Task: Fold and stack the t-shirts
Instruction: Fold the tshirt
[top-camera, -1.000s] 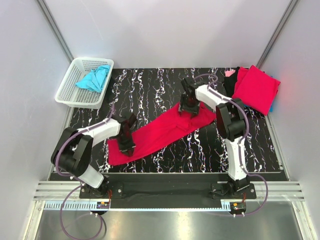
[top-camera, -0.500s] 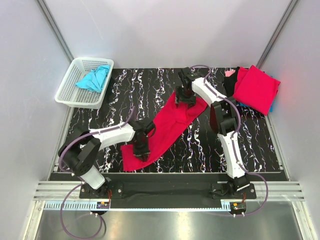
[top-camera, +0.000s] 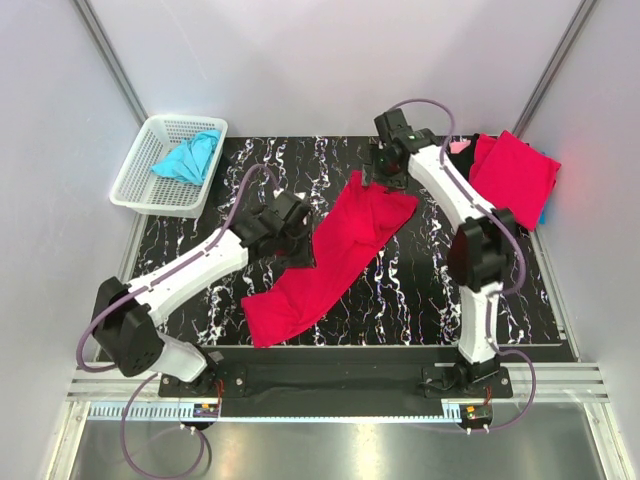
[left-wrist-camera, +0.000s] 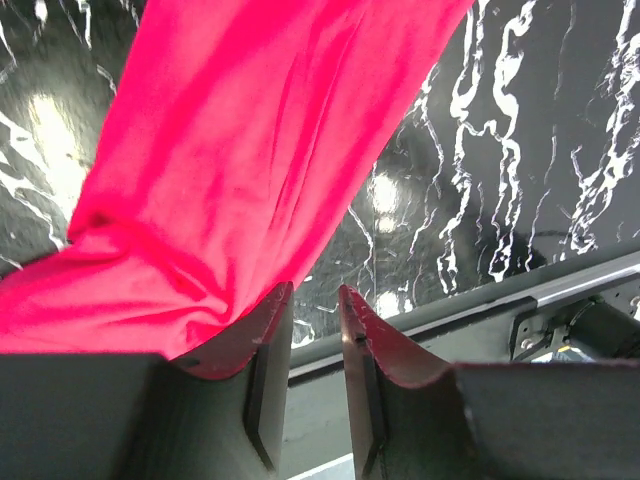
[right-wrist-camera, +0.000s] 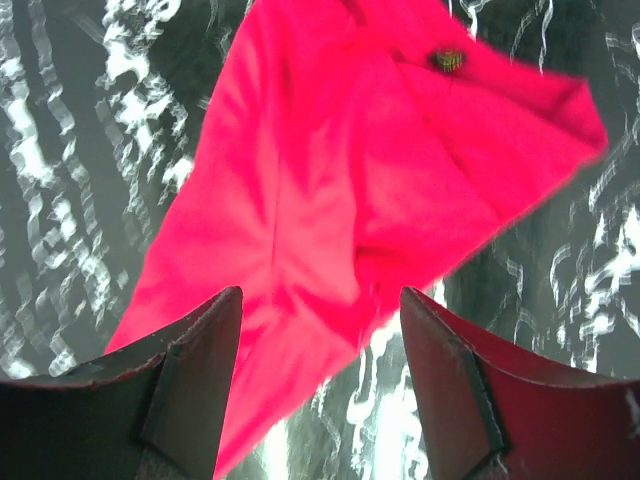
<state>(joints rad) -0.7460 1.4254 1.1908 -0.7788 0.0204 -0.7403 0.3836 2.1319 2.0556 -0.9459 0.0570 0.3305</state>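
A crimson red t-shirt (top-camera: 335, 245) lies loosely stretched in a diagonal across the black marbled table (top-camera: 420, 290), its near end by the front edge. My left gripper (top-camera: 293, 230) hovers at its left side. In the left wrist view the left gripper (left-wrist-camera: 315, 292) is open by a narrow gap with nothing between the jaws, and the red cloth (left-wrist-camera: 250, 150) lies beside the left finger. My right gripper (top-camera: 386, 172) is at the shirt's far end. In the right wrist view the right gripper (right-wrist-camera: 320, 295) is wide open above the cloth (right-wrist-camera: 350, 180). A turquoise shirt (top-camera: 188, 157) lies crumpled in the basket.
The white lattice basket (top-camera: 140, 185) stands at the back left, off the table's corner. A folded red stack (top-camera: 512, 175) sits at the back right, with pink (top-camera: 460, 147) and turquoise edges showing beside it. Grey walls close in on both sides.
Both grippers let go of the red shirt. The left arm swung its end toward the front middle, then rose away to the back; the right moved farther back and opened.
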